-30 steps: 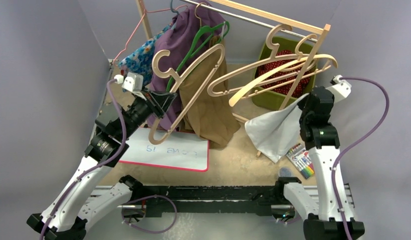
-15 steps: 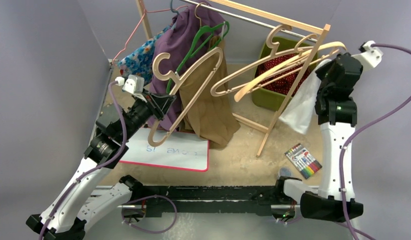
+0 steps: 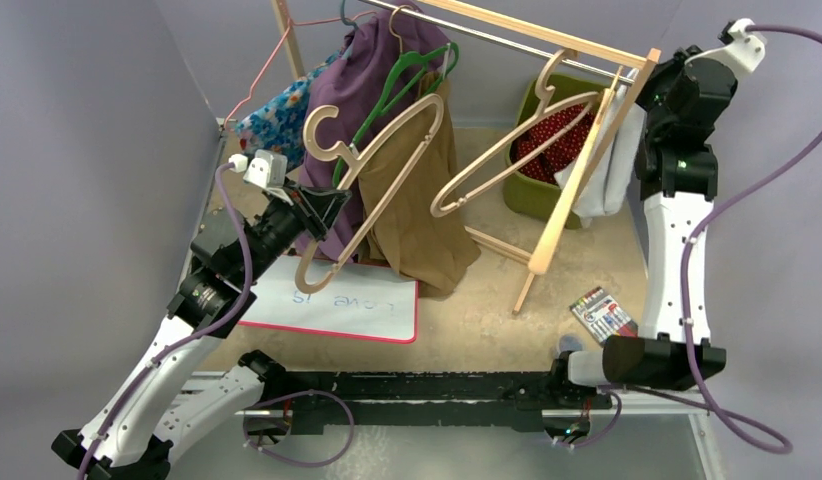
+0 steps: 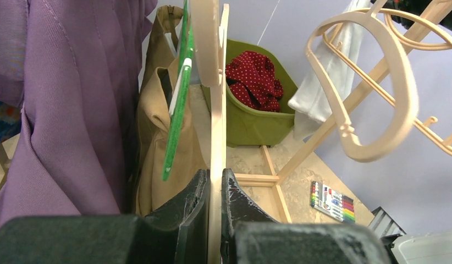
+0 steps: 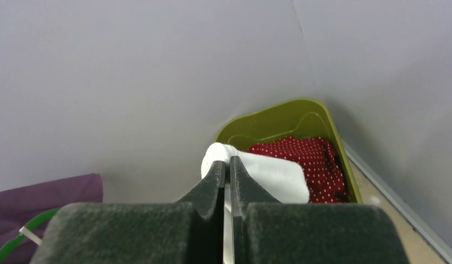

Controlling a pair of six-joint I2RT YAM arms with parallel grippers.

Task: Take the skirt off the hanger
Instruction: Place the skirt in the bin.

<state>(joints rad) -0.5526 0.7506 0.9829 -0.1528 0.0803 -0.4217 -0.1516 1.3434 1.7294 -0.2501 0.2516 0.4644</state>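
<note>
My left pincer (image 4: pixel 214 177) clamps the wooden hanger (image 4: pixel 216 126), I think to steady it; my right pincer (image 5: pixel 225 168) grips the skirt (image 5: pixel 270 175) high.

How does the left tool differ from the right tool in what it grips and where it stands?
The left tool grips a rigid wooden hanger; the right tool pinches the soft white skirt. The left tool sits on the left, beside the purple garment, while the right tool is at the right end of the rack, near the green bin. Both are shut on something.
</note>
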